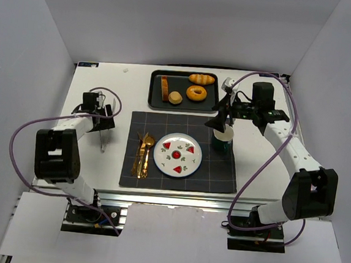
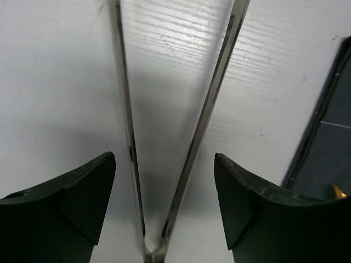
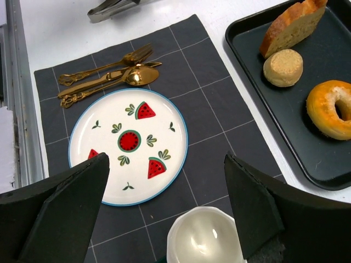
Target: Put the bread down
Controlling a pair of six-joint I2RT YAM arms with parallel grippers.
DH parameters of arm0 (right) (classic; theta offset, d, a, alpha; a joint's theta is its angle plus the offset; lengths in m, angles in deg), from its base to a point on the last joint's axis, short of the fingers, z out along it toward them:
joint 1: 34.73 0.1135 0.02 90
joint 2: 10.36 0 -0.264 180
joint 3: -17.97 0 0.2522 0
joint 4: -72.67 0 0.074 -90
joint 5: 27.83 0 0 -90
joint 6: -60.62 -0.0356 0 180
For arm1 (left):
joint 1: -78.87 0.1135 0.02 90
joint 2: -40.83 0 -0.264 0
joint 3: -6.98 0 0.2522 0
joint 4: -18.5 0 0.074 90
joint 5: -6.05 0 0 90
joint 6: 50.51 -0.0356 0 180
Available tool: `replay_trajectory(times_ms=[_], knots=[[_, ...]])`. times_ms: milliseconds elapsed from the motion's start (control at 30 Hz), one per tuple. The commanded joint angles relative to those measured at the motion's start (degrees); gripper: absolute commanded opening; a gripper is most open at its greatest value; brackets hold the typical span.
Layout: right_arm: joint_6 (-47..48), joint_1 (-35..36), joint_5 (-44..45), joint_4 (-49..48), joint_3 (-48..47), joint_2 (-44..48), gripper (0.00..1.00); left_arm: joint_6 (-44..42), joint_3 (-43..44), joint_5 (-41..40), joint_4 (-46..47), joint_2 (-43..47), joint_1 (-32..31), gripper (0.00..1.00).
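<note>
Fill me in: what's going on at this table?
Nothing is held yet. The left end effector is open around the metal tongs lying on the white table. The right end effector hangs open above the green, white-lined cup. The golden-brown bread slice sits in the black tray; the watermelon-patterned round plate is bare.

White table (image 1: pixel 135 97), pale walls (image 1: pixel 173 20) on three sides; even light

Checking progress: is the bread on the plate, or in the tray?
In the tray: the bread rests there, and the plate is bare.
</note>
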Motion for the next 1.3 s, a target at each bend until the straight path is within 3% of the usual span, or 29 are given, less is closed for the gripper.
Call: replay_trajectory(times_ms=[0, 367, 600, 700, 800, 1000, 1133, 1267], knots=[[-1.6, 0.0, 0.0, -2.4, 1.1, 2.3, 0.89, -9.0, 2.0, 2.2, 2.9, -5.7, 0.0, 0.79], [-2.5, 0.0, 0.3, -2.5, 0.0, 1.3, 0.89, -12.0, -0.2, 0.6, 6.8, -8.5, 0.0, 0.60], [-2.6, -0.6, 0.4, -2.5, -0.2, 1.5, 0.90, -7.8, -3.1, 2.7, 8.5, -6.3, 0.0, 0.15], [-2.6, -1.5, 0.7, -2.3, -0.1, 2.2, 0.89, -2.9, -1.9, 7.3, 9.2, -1.6, -0.1, 0.05], [-2.5, -3.1, 1.0, -2.4, -0.2, 3.0, 0.89, 3.0, 2.4, 12.2, 7.5, 2.5, -0.9, 0.08], [-4.3, -6.8, -0.1, -4.1, -0.5, 4.0, 0.89, 16.4, 9.7, 20.1, 7.6, 5.9, -4.3, 0.27], [-5.5, -7.5, -0.9, -4.8, -0.2, 3.7, 0.89, 22.1, 13.2, 21.0, 7.4, 4.7, -8.5, 0.35], [-6.3, -7.5, -1.6, -5.5, 0.3, 3.9, 0.89, 22.6, 19.1, 18.9, 4.2, 1.7, -13.1, 0.43]])
